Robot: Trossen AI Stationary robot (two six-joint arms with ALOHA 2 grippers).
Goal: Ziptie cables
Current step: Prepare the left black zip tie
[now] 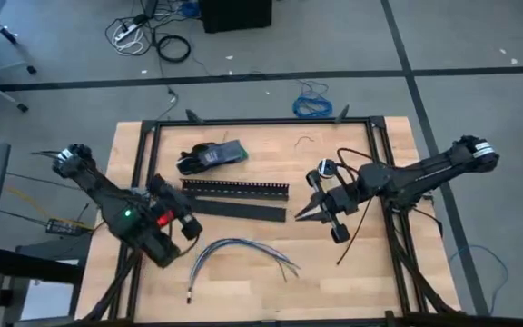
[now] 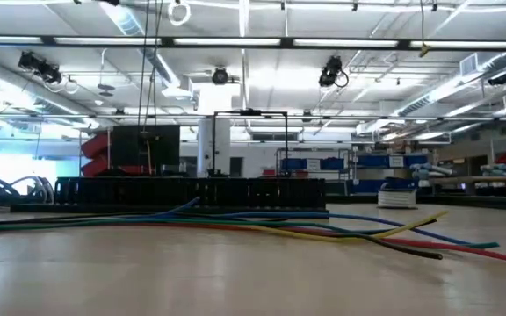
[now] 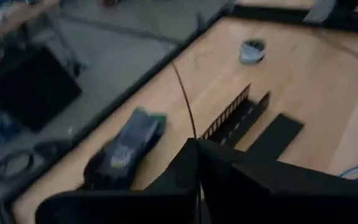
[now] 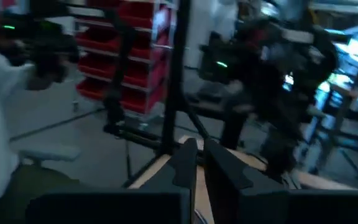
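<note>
Lying on the 6 o'clock half of the table point(image 1: 361, 291), the cables point(image 1: 236, 243) are found as one loose bundle, flat on the surface and touched by neither gripper. The bundle is bent into a shallow arch. One end is directed toward 7 o'clock, the crest is turned toward 12 o'clock, and the splayed ends are directed toward 4 o'clock. The long axis is therefore taken as running roughly from 8 o'clock to 4 o'clock across the table. The black slotted channel point(image 1: 234, 188) is laid parallel to the table's long edge, at 12 o'clock from the crest and clear of it.

The left gripper point(image 3: 197, 149) is positioned at about 10 o'clock from the crest, near the 7 o'clock limb of the bundle. Its jaws are pressed together. A thin black ziptie point(image 3: 184, 93) is seen rising from between the tips, so it is judged to be clamped there. The strip is pointed away from the cables, toward the channel.

The right gripper point(image 1: 302, 216) is positioned at about 2 o'clock from the crest, near the channel's end. Its jaws are drawn to a narrow point and nothing is seen held in them.

The left arm is judged the nearer. The strip must be swung toward 4 o'clock and set across the long axis of the bundle.
</note>
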